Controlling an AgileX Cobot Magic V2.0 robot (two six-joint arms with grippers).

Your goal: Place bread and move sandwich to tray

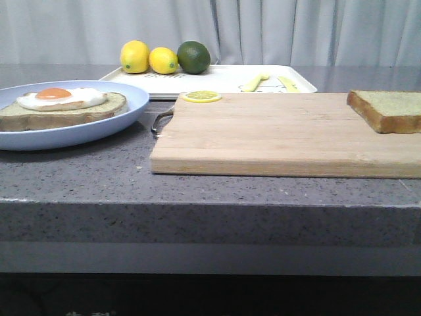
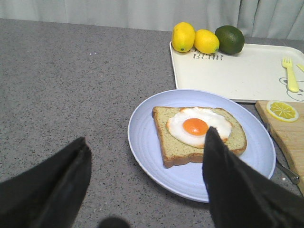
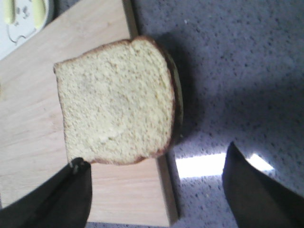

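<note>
Two lemons [image 1: 148, 57], lime [image 1: 193, 56] on white tray [image 1: 217, 80] top center; lemon slice [image 1: 201, 97] on cutting board [image 1: 276, 135]. Bread [image 1: 388, 110] right edge of board; egg-topped slice [image 1: 62, 108] on blue plate [image 1: 99, 125] left. Both grippers – left [image 2: 142, 175], right [image 3: 156, 190] – spread wide, hovering, grasping nothing.

Plain bread [image 1: 388, 108] lies flat on the board's right end; white tray [image 1: 217, 79] sits behind.

Neither arm shows in the front view, while each wrist view shows the left gripper [image 2: 145, 183] and the right gripper [image 3: 156, 190] with dark fingers spread wide apart, apparently holding nothing.
</note>
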